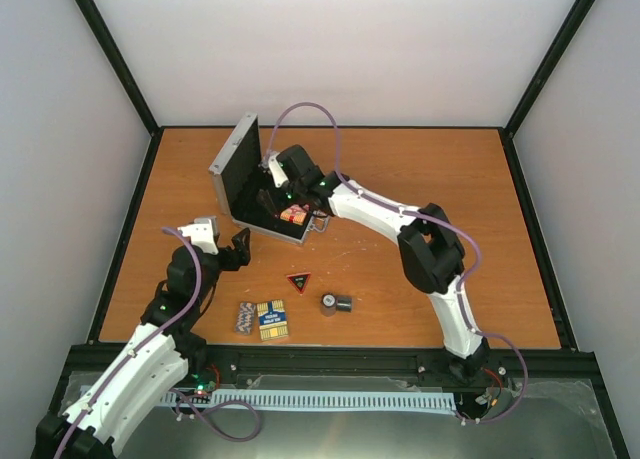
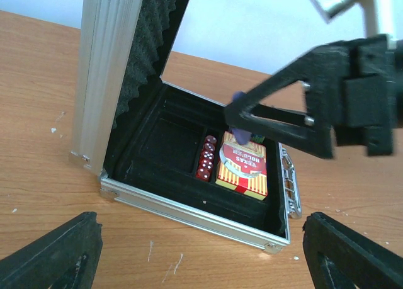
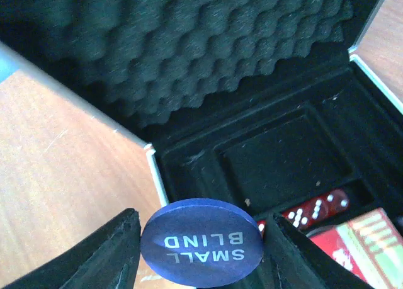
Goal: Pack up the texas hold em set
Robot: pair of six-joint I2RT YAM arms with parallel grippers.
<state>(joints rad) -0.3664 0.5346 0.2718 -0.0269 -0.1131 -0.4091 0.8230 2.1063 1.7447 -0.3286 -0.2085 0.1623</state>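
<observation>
Pincer on the left arm [image 1: 238, 251] hangs well above the orange wooden bench [image 1: 420, 179], its 2 fingers wide apart and empty, near the open small silver aluminium case with black lining [image 2: 189, 215]. Toward the bench's front edge lie a short stack of striped chips [image 1: 245, 317], just beside a blue-and-yellow card box [image 1: 272, 320], then a red-edged black triangle [image 1: 298, 282] and small dark round pieces [image 1: 335, 303]. Inside the case sit a row of red dice [image 2: 206, 158] and a red-and-yellow card box [image 2: 242, 170]. The right pincer [image 3: 201, 254] is clamped on a blue round button reading SMALL BLIND [image 3: 201, 238], held over the case.

Seemingly wooden table [image 1: 430, 179], white walls [image 1: 380, 49], black posts [image 1: 112, 54]
</observation>
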